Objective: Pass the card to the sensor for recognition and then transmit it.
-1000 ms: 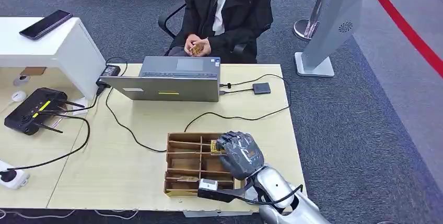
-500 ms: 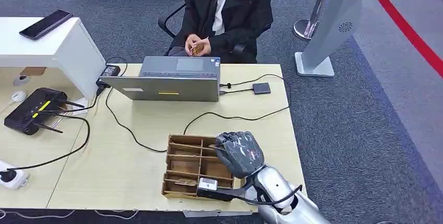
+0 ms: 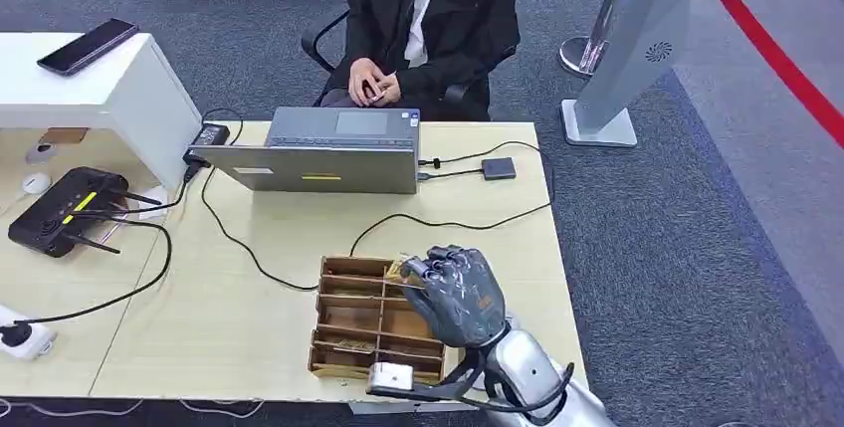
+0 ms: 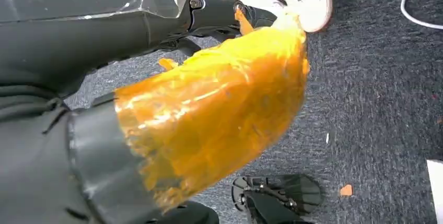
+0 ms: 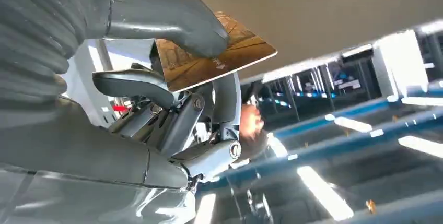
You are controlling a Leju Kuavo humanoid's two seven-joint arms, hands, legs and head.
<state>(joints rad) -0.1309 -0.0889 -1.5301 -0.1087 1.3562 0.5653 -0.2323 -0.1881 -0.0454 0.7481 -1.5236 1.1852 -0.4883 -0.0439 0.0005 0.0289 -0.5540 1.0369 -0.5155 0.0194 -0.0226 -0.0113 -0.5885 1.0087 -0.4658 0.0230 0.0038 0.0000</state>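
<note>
Card between right hand fingers

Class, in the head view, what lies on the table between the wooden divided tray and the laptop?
Bare tabletop crossed by two black cables, between the tray and the laptop.

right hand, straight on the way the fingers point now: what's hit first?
Probably the grey laptop. The right hand, pinching a brown card, points across the wooden divided tray toward the laptop; the right wrist view shows its lid just ahead. Depth unclear.
</note>
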